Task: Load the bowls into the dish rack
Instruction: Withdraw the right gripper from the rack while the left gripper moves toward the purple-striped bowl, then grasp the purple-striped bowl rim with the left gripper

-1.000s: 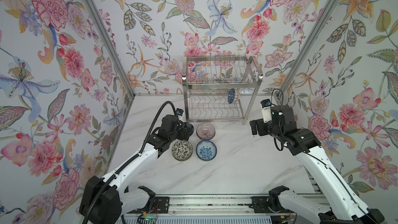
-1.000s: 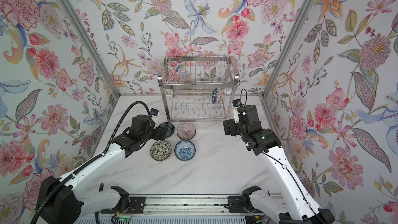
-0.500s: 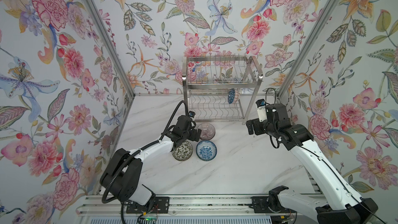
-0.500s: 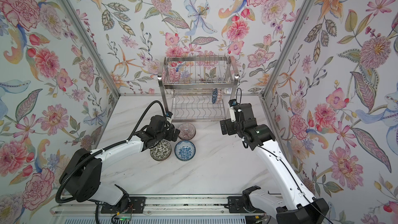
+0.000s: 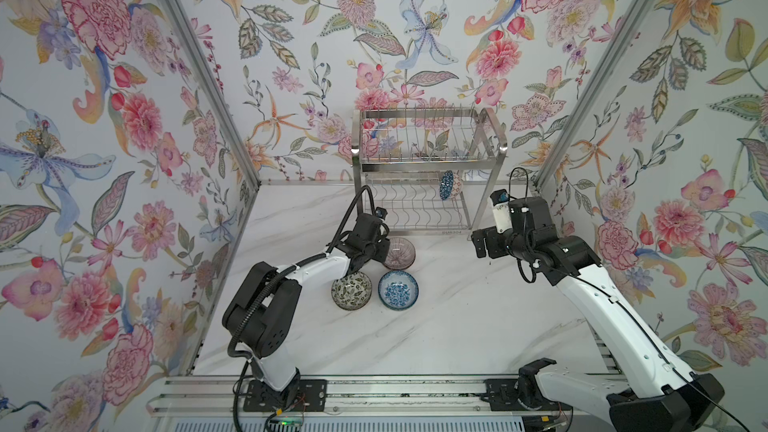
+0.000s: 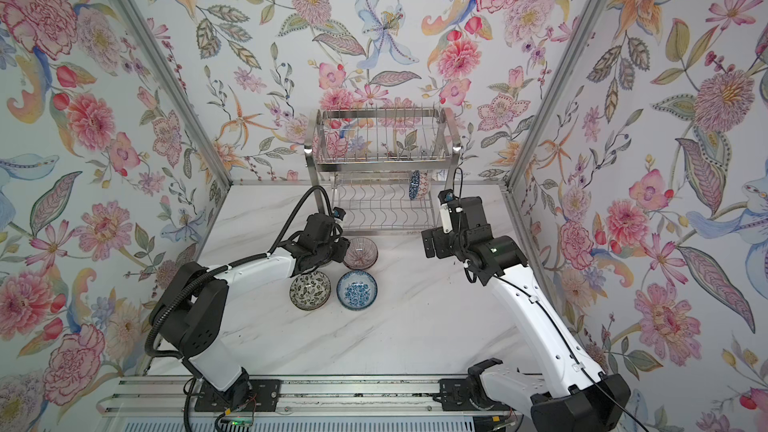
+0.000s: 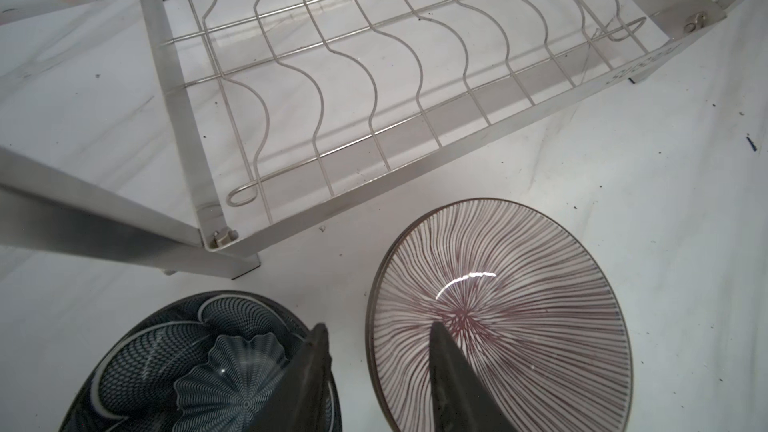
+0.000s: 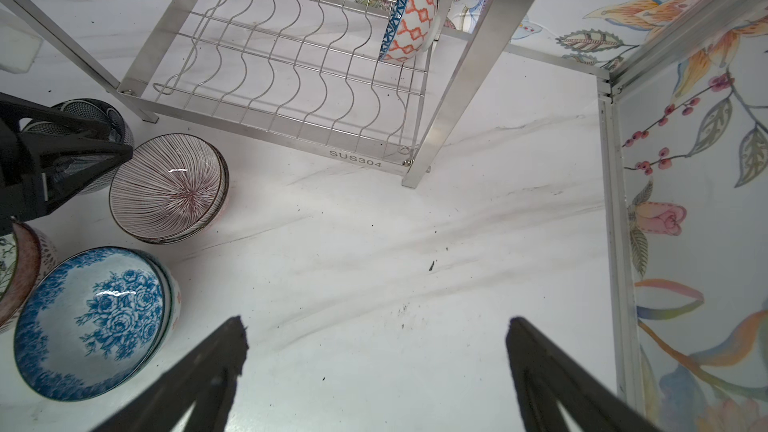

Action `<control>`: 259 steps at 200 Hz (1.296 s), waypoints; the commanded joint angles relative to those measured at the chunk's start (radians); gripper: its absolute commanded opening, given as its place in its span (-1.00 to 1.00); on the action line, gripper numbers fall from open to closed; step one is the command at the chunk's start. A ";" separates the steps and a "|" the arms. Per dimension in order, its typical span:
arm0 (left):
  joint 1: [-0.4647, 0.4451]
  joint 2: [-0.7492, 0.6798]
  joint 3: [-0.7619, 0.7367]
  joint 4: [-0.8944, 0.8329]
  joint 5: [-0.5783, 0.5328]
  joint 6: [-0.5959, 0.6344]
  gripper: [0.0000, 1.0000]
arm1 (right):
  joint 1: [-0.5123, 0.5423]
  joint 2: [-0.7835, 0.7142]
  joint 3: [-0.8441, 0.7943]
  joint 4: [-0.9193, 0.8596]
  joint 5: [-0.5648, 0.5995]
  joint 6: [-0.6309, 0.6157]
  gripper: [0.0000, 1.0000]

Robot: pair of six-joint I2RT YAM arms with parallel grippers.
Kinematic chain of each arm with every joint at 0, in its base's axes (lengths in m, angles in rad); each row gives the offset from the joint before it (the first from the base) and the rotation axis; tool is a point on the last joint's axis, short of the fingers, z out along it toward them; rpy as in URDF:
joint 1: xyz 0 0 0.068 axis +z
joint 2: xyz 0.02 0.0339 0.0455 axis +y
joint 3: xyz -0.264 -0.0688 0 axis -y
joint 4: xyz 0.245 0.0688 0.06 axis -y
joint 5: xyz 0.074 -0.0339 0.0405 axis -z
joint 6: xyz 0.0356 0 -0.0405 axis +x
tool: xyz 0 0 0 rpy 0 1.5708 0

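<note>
The dish rack [image 5: 415, 167] [image 6: 382, 166] stands at the back. A blue-and-orange bowl [image 5: 450, 184] [image 8: 409, 14] leans on edge in its lower tier. In front of it sit a purple-lined bowl [image 5: 400, 252] [image 6: 360, 252] [image 7: 519, 305], a black-white leaf bowl [image 5: 351, 290] [image 6: 310, 290] and a blue floral bowl [image 5: 398, 289] [image 8: 91, 322]. A dark patterned bowl [image 7: 199, 367] lies beside the lined one. My left gripper [image 7: 377, 325] [image 5: 380, 251] straddles the lined bowl's rim, one finger inside, one outside with a gap. My right gripper [image 8: 376, 320] [image 5: 480, 243] hangs open and empty over bare table, right of the bowls.
The rack's lower tier [image 7: 415, 139] has wavy wires, bare apart from the one bowl. Floral walls close in the marble table [image 5: 457, 326] on three sides. A metal rail [image 5: 374, 392] runs along the front edge.
My left gripper has moved right from the dark bowl to the lined bowl's rim, and its jaws have narrowed. The right gripper has shifted slightly left, still open.
</note>
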 commanded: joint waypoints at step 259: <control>-0.011 0.054 0.068 -0.038 -0.088 0.041 -1.00 | 0.023 -0.007 0.030 -0.001 0.024 0.002 0.98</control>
